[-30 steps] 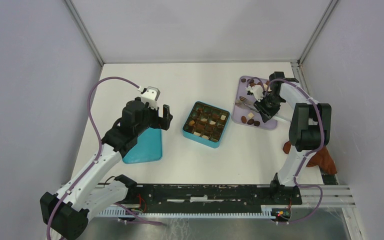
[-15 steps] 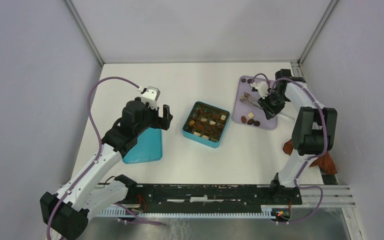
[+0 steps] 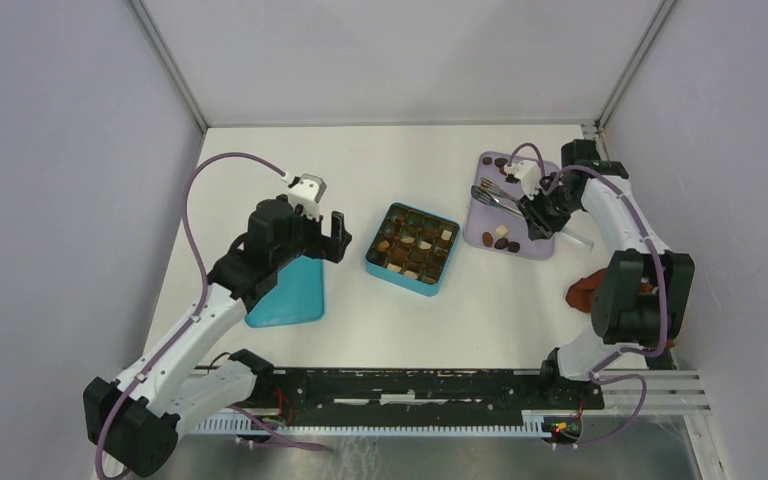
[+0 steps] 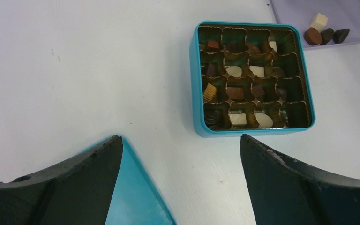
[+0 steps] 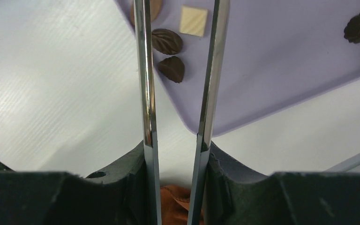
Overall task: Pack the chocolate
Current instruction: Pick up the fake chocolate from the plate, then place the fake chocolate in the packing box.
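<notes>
The right gripper (image 5: pixel 176 157) is pinching a pair of metal tongs (image 5: pixel 144 70) near their back end. Its two black fingers (image 5: pixel 131 164) are pressing on the outer sides of the two shiny arms, which are running side by side with a gap between them, and their tips are going out of the wrist view. From above, the tongs are pointing to the far left over a purple tray (image 5: pixel 272 61) that is lying on the right side of the white table (image 3: pixel 410 170). Some of the chocolate (image 5: pixel 167 41) is lying loose on this tray: two dark ribbed pieces, a cream square and a brown round piece at its near left corner, and a few more dark pieces further along it. Just to the right of the tray, near the right arm, a reddish-brown cloth (image 3: pixel 588 292) is lying on the table. The left gripper (image 4: pixel 180 140) is hanging with its fingers spread wide, only the table and part of a flat teal lid showing between them, above the far edge of this lid (image 3: pixel 290 295) on the left. Just to the right of the lid, in the middle of the table, a square teal box (image 4: pixel 194 79) is standing open, and many of its small compartments are holding brown, dark and cream pieces.
</notes>
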Robot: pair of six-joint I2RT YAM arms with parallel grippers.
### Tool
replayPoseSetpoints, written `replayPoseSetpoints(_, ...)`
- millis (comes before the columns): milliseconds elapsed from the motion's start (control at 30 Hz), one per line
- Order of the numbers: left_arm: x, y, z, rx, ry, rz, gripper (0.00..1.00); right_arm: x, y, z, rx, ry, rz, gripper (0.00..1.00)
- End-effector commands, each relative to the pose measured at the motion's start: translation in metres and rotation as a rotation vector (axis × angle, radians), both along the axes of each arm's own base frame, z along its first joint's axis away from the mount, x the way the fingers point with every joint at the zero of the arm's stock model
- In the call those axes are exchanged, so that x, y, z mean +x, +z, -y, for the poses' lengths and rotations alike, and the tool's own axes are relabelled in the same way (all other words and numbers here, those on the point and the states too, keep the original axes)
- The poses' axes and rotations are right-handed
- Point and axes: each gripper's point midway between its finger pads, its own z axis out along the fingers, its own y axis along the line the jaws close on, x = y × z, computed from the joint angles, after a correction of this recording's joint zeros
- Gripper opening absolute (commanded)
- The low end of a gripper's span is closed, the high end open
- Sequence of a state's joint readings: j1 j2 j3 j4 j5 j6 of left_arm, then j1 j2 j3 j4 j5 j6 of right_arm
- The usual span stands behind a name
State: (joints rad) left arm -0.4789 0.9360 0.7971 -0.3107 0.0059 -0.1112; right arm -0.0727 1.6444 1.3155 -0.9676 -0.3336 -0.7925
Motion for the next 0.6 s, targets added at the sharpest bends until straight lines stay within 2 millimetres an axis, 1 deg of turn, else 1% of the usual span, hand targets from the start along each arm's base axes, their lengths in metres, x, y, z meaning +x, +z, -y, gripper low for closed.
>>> replayPoseSetpoints(0,0.0,0.014,0.024,-0.121,-0.059,-0.027,1.0,-0.016,0.032,-0.03,0.092,0.117,0.075,0.1)
replayPoseSetpoints(100,-0.001,0.017,0.035,-0.194,-0.064,-0.072,0.99,-0.028,0.043,-0.045,0.115,0.183,0.097,0.1)
replayPoseSetpoints(133,-0.002,0.017,0.038,-0.222,-0.067,-0.085,0.99,-0.032,0.046,-0.047,0.117,0.199,0.105,0.1)
replayPoseSetpoints(167,-0.004,0.015,0.041,-0.247,-0.073,-0.097,0.98,-0.038,0.048,-0.059,0.125,0.248,0.104,0.1)
replayPoseSetpoints(200,-0.005,0.015,0.044,-0.277,-0.072,-0.105,0.98,-0.044,0.049,-0.065,0.128,0.276,0.106,0.1)
replayPoseSetpoints(367,-0.008,0.003,0.048,-0.344,-0.045,-0.154,0.96,-0.068,0.051,-0.087,0.111,0.414,0.111,0.1)
replayPoseSetpoints(467,-0.01,-0.005,0.048,-0.361,-0.028,-0.18,0.96,-0.079,0.049,-0.094,0.09,0.471,0.108,0.11)
replayPoseSetpoints(567,-0.012,-0.008,0.049,-0.381,-0.024,-0.19,0.95,-0.085,0.042,-0.097,0.062,0.509,0.096,0.11)
